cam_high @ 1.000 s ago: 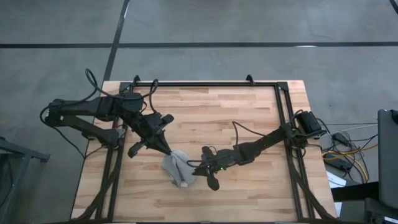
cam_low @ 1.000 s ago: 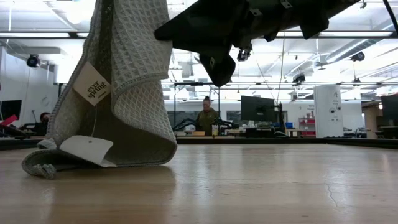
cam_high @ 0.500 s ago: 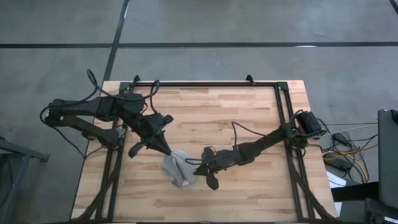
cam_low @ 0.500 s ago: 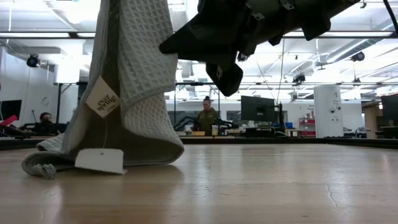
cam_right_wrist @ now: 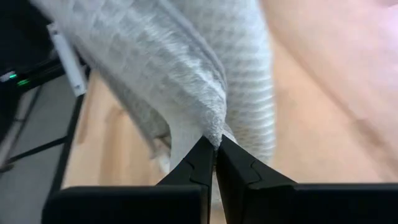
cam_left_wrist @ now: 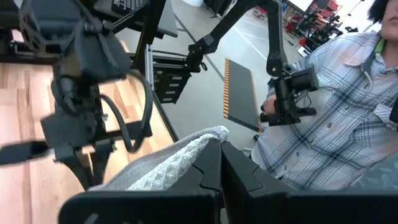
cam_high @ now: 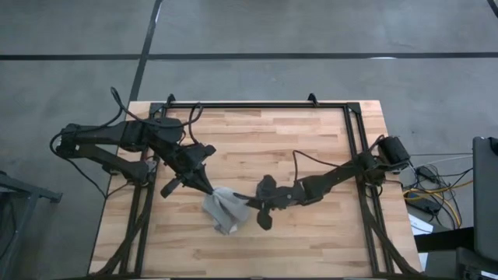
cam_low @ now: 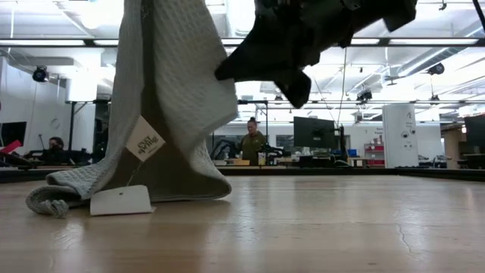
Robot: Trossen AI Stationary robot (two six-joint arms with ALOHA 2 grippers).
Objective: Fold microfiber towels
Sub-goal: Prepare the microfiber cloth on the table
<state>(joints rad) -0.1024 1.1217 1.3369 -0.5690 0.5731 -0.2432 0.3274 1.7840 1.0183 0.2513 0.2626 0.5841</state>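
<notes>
Left gripper (cam_high: 208, 189) is clamped on the microfiber towel (cam_high: 224, 210), jaws together on a top edge; right gripper (cam_high: 247, 204) is pinched shut on a fold of the same cloth just to its right. Towel sits near the front-left of the wooden table (cam_high: 311, 148), between the two arms, bunched and lifted, with its lower edge and the white tag (cam_low: 121, 201) dragging on the wood in the low view

Risks as I see them:
- both grips look thin, right wrist view shows only a narrow ridge of weave in the fingertips (cam_right_wrist: 200, 163), so a pull apart could strip it out of one side
- grippers hold close together, probably not on true corners, so spreading may give a twisted, skewed sheet rather than a flat one
- trailing hem can snag or fold under when laid down
- hang tag (cam_low: 145, 139) may get trapped inside the fold
</notes>
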